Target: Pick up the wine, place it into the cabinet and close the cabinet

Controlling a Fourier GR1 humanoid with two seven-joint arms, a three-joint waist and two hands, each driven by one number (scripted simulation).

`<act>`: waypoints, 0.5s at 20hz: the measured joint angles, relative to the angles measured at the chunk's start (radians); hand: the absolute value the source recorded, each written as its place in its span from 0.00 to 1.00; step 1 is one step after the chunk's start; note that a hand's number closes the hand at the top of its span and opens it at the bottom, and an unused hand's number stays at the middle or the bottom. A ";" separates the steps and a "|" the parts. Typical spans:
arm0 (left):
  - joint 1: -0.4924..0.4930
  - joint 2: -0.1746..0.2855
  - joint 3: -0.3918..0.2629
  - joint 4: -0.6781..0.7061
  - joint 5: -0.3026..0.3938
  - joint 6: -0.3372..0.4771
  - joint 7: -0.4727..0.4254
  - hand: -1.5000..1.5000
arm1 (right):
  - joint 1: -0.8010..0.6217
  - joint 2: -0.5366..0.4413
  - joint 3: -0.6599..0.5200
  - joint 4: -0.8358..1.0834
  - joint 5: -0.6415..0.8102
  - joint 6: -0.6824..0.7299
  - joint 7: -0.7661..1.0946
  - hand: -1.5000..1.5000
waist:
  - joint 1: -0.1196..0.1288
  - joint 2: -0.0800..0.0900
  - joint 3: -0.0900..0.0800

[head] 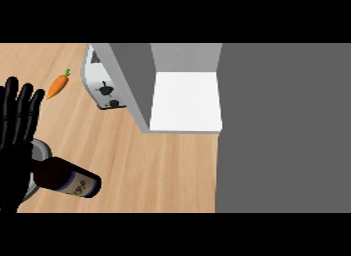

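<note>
Shows left hand [8, 150] at the left edge, open with fingers straight up, and dark wine bottle [71, 181] standing upright just beside its palm, next to a grey plate [41, 147], well apart from the open cabinet [134, 85].

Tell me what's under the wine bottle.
The wooden counter is beneath the bottle, with a grey plate beside it. The bottle and the open left hand cover most of the plate, so whether anything else lies there cannot be seen.
</note>
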 measured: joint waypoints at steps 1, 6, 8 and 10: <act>-0.005 -0.005 0.002 -0.007 -0.014 0.015 0.011 0.00 | 0.005 0.006 0.000 0.000 -0.002 0.000 -0.011 0.00 | -0.004 0.008 -0.004; -0.023 -0.043 0.046 -0.025 -0.161 0.177 0.140 0.00 | 0.055 0.014 0.012 -0.060 0.002 -0.002 0.002 0.00 | -0.020 0.028 -0.013; -0.027 -0.068 0.068 -0.025 -0.135 0.282 0.185 0.00 | 0.075 0.016 0.070 -0.071 -0.056 0.053 0.026 0.00 | -0.014 0.031 -0.015; -0.046 -0.084 0.075 -0.047 -0.137 0.383 0.250 0.00 | 0.098 0.014 0.112 -0.081 -0.107 0.100 0.041 0.00 | -0.015 0.032 -0.015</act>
